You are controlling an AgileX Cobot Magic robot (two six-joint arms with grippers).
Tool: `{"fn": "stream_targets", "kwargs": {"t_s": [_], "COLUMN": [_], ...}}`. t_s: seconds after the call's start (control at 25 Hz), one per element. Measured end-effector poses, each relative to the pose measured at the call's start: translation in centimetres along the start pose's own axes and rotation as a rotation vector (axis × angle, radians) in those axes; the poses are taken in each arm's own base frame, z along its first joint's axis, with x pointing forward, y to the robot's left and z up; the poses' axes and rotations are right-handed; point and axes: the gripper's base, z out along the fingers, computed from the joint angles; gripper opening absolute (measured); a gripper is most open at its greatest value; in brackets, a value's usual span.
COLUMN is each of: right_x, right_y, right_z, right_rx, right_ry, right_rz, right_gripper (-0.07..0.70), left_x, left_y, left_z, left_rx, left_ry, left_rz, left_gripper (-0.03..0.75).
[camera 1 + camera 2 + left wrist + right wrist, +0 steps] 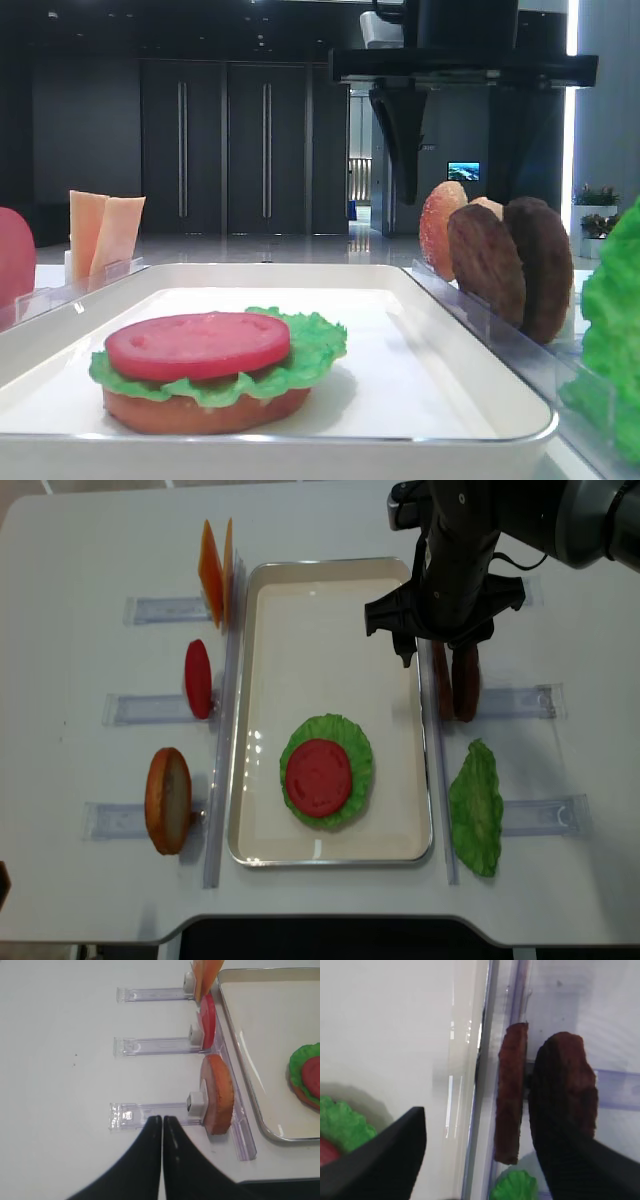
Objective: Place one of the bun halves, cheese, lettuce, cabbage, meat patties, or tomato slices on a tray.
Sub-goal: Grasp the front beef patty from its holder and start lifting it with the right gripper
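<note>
We see two meat patties [455, 685] standing on edge in a clear rack [520, 702] just right of the white tray [330, 590]. The right pincer [485, 1155] hangs over them with its jaws spread wide, one finger on the tray side and the other over the outer patty; it grips nothing that we can make out. On the tray a tomato slice [318, 777] lies on lettuce [358, 745] over a bun half [205, 412]. Another lettuce leaf [475, 808] stands in the next rack. Left of the tray stand cheese [213, 570], a tomato slice [198, 678] and a bun half [168, 800]. The left pincer [162, 1122] is fully closed and empty above the worktop [60, 1070]
</note>
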Motion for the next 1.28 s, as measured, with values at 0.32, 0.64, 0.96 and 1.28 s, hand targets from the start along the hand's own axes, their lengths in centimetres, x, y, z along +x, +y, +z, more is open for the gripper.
{"fn": "stream_targets", "kwargs": {"t_s": [0.32, 0.64, 0.96, 1.28], "right_x": [-0.2, -0.4, -0.6, -0.7], "right_y": [-0.1, 0.0, 0.0, -0.3], "right_z": [0.9, 1.5, 2.4, 2.4], "right_rx": [0.026, 0.03, 0.057, 0.087], "right_ry": [0.011, 0.007, 0.014, 0.004], "right_rz": [-0.011, -0.015, -0.027, -0.041], "right_gripper": [0.441, 0.437, 0.437, 0.334], "left_x": [0.0, 0.0, 0.0, 0.0], "left_y": [0.0, 0.0, 0.0, 0.0], "left_z": [0.0, 0.0, 0.0, 0.0], "left_rx": [0.0, 0.0, 0.0, 0.0], "left_ry": [0.0, 0.0, 0.0, 0.0], "left_rz": [0.0, 0.0, 0.0, 0.0], "left_gripper": [-0.001, -0.001, -0.001, -0.001]}}
